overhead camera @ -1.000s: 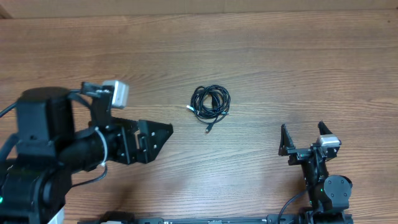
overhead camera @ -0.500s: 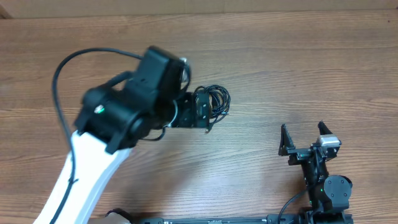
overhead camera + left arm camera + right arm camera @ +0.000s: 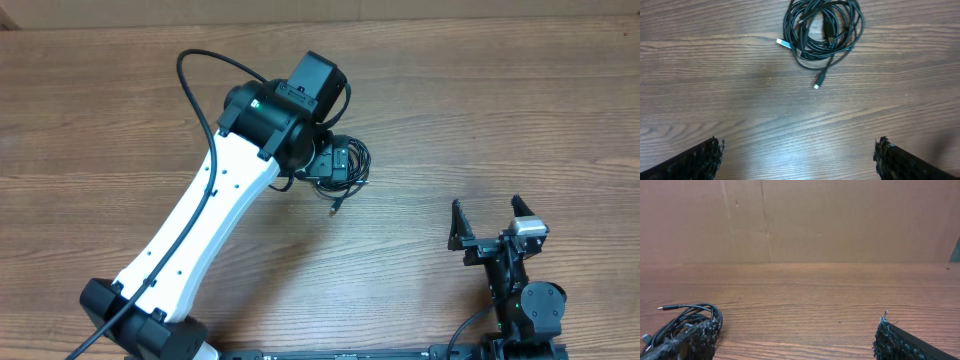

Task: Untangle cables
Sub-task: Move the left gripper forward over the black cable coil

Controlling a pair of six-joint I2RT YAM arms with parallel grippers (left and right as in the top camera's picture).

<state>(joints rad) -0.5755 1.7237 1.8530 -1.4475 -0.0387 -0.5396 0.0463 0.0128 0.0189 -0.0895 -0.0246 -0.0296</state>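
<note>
Left wrist view: the cables [image 3: 824, 32] lie coiled at upper middle of the frame on the counter [image 3: 715, 75]. They look light and limp, and the loose plug end seems the best hold. The left gripper [image 3: 797, 152] is spread wide, and the right gripper [image 3: 490, 228] is released too.

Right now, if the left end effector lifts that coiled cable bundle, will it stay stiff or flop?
Probably floppy: the cable bundle is thin cord in loose loops, so it would likely sag and uncoil. Looking light, it should slide on the table when pushed. Its free plug ends may dangle.
</note>
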